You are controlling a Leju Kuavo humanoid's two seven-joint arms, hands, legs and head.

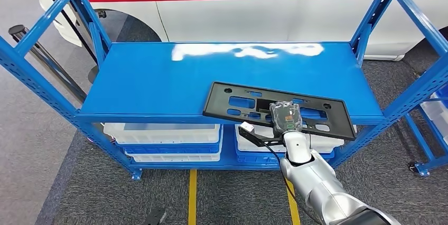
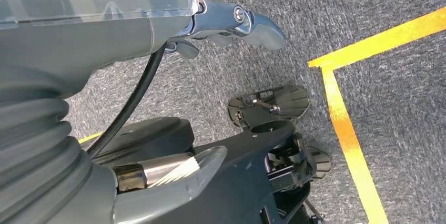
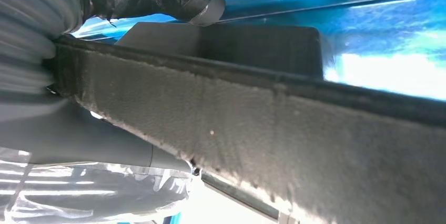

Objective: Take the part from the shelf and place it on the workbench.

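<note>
We found right hand (image 1: 286,115) clamped on black part (image 1: 232,99) at shelf (image 1: 158,77) front edge — placing step; next move, we judged: lower flat onto shelf top, release.

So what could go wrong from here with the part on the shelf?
The right hand grips the long black part at its near edge, off-centre, so it may tilt or slip when lowered. The part overhangs the blue shelf edge, and its far end could scrape the surface.
</note>
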